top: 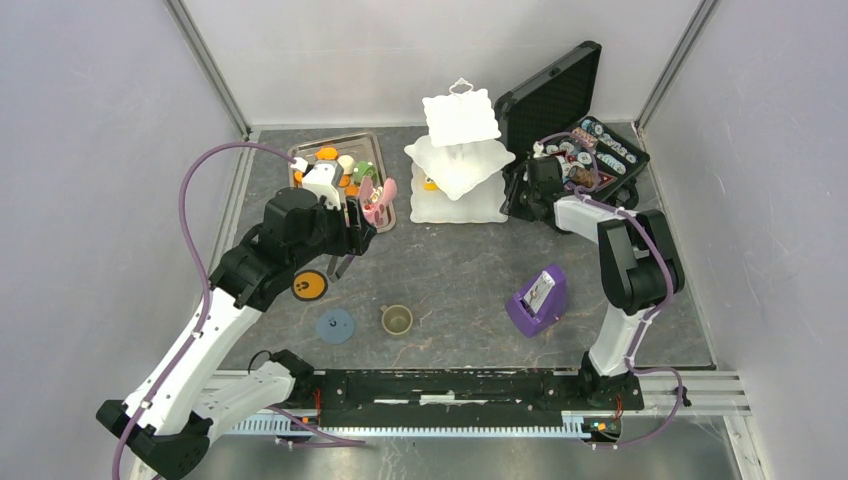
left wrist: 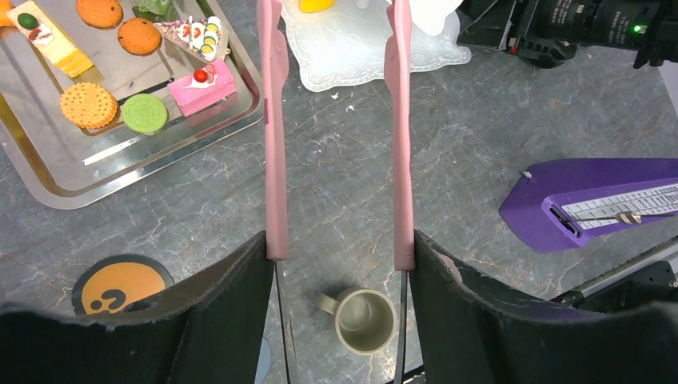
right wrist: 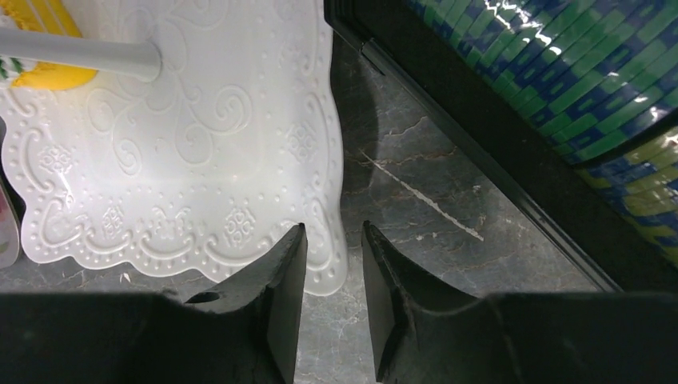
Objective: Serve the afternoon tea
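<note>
Left hand (top: 378,203): holding pink-tipped tongs above the table (top: 450,270), just off the tray's right rim; nothing is held between the widely parted pink tips (left wrist: 274,120).
Small olive cup (top: 397,319): stood upright near the near edge, about midway along it.
Round coasters: a blue one (top: 335,325) is laid just left of the cup; an orange, black-rimmed one (top: 310,285) is laid farther left, partly under the left arm.
Silver metal tray (left wrist: 104,160): set toward the far-left corner; an orange biscuit (left wrist: 88,105), a green biscuit (left wrist: 145,113) and a pink cake slice (left wrist: 202,86) are laid in it among other toy pastries.
White three-tier scalloped square stand (top: 458,165): placed mid-table toward the far edge; a yellow object (top: 429,183) is seen on its bottom tier.
Right hand (right wrist: 333,232): black fingers are parted by a narrow gap over the bottom tier's corner rim; contact cannot be told.
Open black case of poker chips (top: 575,120): set at the far-right corner.
Purple metronome: set toward the near-right corner.
</note>
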